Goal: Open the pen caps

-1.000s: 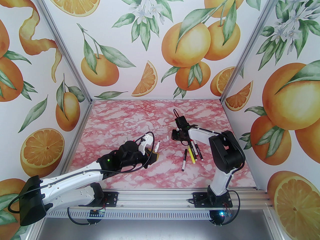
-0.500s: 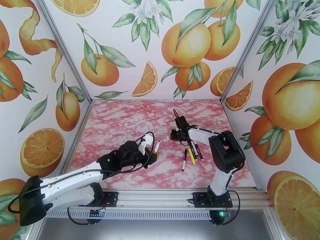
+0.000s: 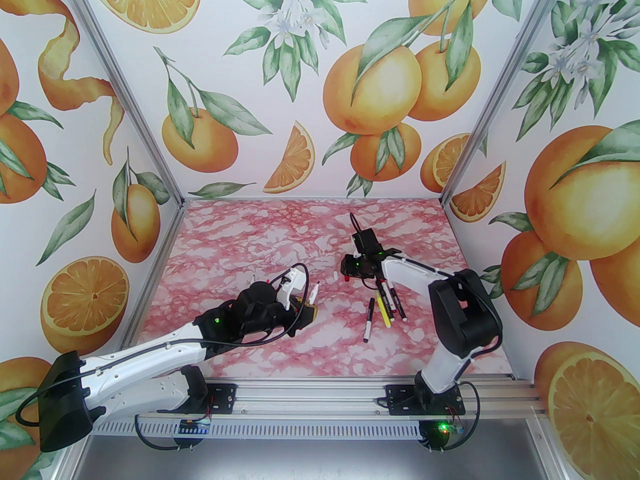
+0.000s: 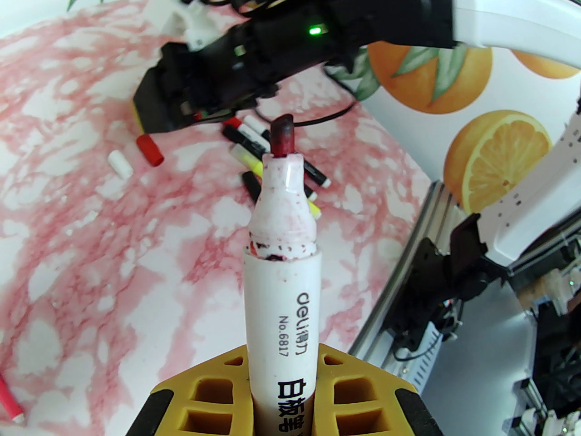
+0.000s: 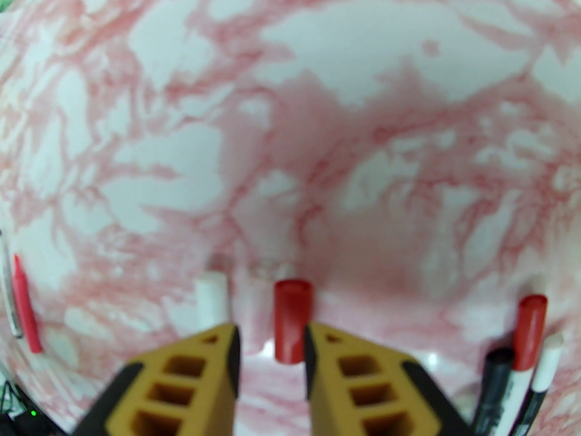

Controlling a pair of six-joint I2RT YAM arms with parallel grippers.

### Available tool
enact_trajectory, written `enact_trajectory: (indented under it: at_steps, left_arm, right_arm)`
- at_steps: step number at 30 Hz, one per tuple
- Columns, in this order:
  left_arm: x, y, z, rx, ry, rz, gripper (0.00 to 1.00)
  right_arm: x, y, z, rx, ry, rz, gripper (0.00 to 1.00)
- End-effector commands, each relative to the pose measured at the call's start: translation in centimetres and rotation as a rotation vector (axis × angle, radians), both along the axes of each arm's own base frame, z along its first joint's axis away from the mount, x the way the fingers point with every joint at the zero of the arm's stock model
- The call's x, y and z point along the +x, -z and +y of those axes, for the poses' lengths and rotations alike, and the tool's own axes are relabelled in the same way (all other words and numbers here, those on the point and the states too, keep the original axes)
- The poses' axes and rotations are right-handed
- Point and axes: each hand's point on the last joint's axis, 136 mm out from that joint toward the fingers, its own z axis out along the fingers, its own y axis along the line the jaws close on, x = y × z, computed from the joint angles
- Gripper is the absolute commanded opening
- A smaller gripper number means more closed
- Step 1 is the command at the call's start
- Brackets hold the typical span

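My left gripper [image 4: 283,366] is shut on a white marker pen [image 4: 281,289] that stands upright, its dark red tip bare. From above, this left gripper [image 3: 307,309] sits left of centre with the pen [image 3: 314,293] sticking up. A loose red cap [image 5: 292,320] lies on the table between and just beyond the fingertips of my open right gripper [image 5: 271,334]. A loose white cap [image 5: 212,298] lies beside it. The top view shows my right gripper [image 3: 346,267] over the red cap [image 3: 346,278], with the white cap [image 3: 334,274] to its left. Several capped pens [image 3: 384,304] lie under the right arm.
A pink pen [image 4: 9,395] lies at the table's left, also at the left edge of the right wrist view. The pen pile's red, black and white ends [image 5: 529,334] sit close to the right finger. The pink marble table [image 3: 260,233] stretches to the back wall.
My right gripper has pulled up and back a little, and the red cap now lies uncovered on the table below it. The left arm and its pen have not moved.
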Motion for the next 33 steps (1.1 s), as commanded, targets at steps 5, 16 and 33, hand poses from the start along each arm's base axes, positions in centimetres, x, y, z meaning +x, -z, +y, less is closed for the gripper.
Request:
enact_trajectory:
  at_steps: [5, 16, 33]
  left_arm:
    - [1.8, 3.1, 3.8, 0.204, -0.179, 0.023, 0.02]
    - [4.2, 9.0, 9.5, 0.446, -0.431, 0.158, 0.05]
    - [10.2, 13.3, 11.3, 0.65, -0.56, 0.229, 0.05]
  right_arm:
    - [-3.4, -4.4, 0.5, 0.018, -0.06, -0.088, 0.37]
    - [-11.1, -9.5, 1.8, 0.131, -0.183, -0.203, 0.66]
    - [-19.0, -13.8, 1.7, 0.363, -0.329, -0.259, 1.0]
